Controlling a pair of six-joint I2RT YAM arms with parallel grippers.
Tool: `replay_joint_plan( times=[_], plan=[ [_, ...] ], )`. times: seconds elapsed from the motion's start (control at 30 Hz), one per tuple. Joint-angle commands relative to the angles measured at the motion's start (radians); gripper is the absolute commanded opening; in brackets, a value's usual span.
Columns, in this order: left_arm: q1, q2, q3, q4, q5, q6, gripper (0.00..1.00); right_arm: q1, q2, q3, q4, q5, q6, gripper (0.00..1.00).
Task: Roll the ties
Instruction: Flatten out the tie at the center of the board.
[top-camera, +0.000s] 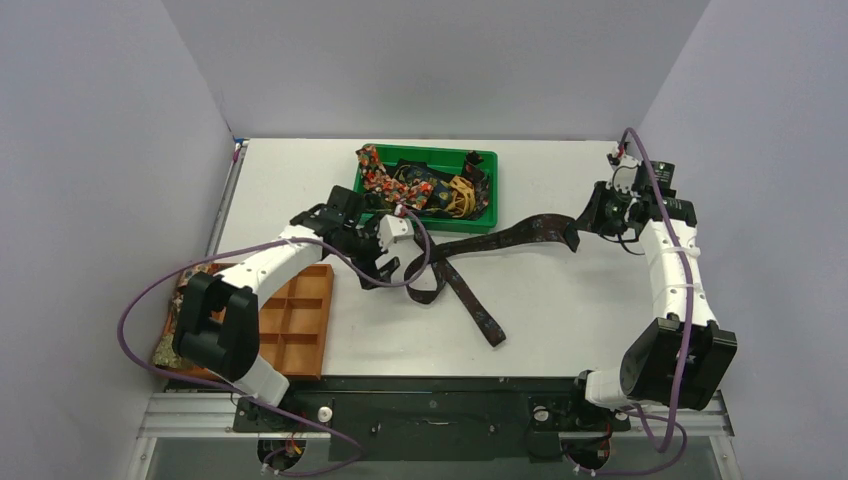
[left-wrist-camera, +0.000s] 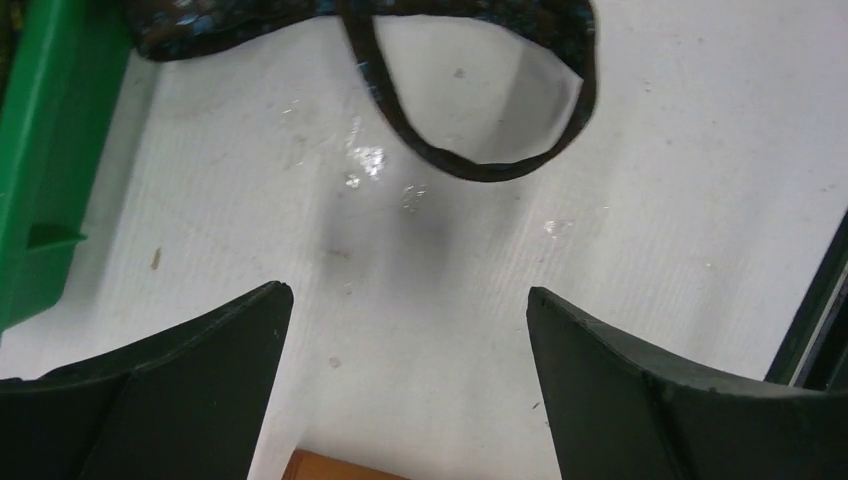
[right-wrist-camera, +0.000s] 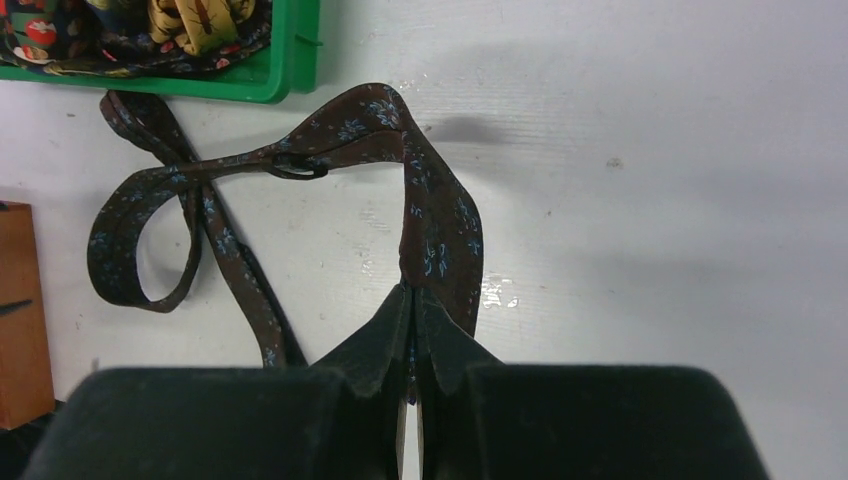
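A dark brown tie (top-camera: 480, 262) with small blue flecks lies across the middle of the table, looped at its left part and stretched up to the right. My right gripper (top-camera: 578, 232) is shut on its wide end (right-wrist-camera: 435, 240), the fabric pinched between the fingertips (right-wrist-camera: 390, 330). My left gripper (top-camera: 385, 262) is open and empty just above the table, beside the tie's loop (left-wrist-camera: 480, 165). Several more ties (top-camera: 420, 187), red floral and yellow among them, lie tangled in a green bin (top-camera: 486, 215).
An orange compartment tray (top-camera: 300, 325) sits at the near left, by the left arm. The green bin (left-wrist-camera: 40, 150) is close beyond the left gripper. Purple cables hang along both arms. Walls close in the table on three sides.
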Motion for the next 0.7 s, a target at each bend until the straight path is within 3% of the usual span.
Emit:
replay_joint_plan(
  times=[0.0, 0.17, 0.3, 0.5, 0.57, 0.63, 0.67],
  plan=[
    [-0.129, -0.098, -0.04, 0.057, 0.005, 0.09, 0.85, -0.001, -0.016, 0.062, 0.015, -0.026, 0.025, 0.0],
    [-0.322, -0.064, 0.022, 0.096, -0.04, -0.005, 0.84, 0.001, -0.018, 0.084, 0.019, -0.022, 0.036, 0.0],
    [-0.484, 0.058, 0.069, 0.146, -0.185, -0.105, 0.85, 0.002, -0.027, 0.11, 0.031, -0.008, 0.049, 0.0],
    [-0.512, 0.242, 0.153, 0.224, -0.544, -0.173, 0.85, 0.001, -0.053, 0.127, 0.033, 0.006, 0.035, 0.0],
    [-0.512, 0.266, 0.154, 0.257, -0.604, -0.156, 0.82, 0.001, -0.07, 0.121, 0.033, 0.013, 0.026, 0.0],
    [-0.513, 0.282, 0.153, 0.283, -0.633, -0.125, 0.74, -0.001, -0.078, 0.114, 0.029, 0.019, 0.016, 0.0],
    [-0.514, 0.292, 0.157, 0.283, -0.638, -0.12, 0.65, -0.001, -0.081, 0.112, 0.027, 0.022, 0.012, 0.0]
  ],
)
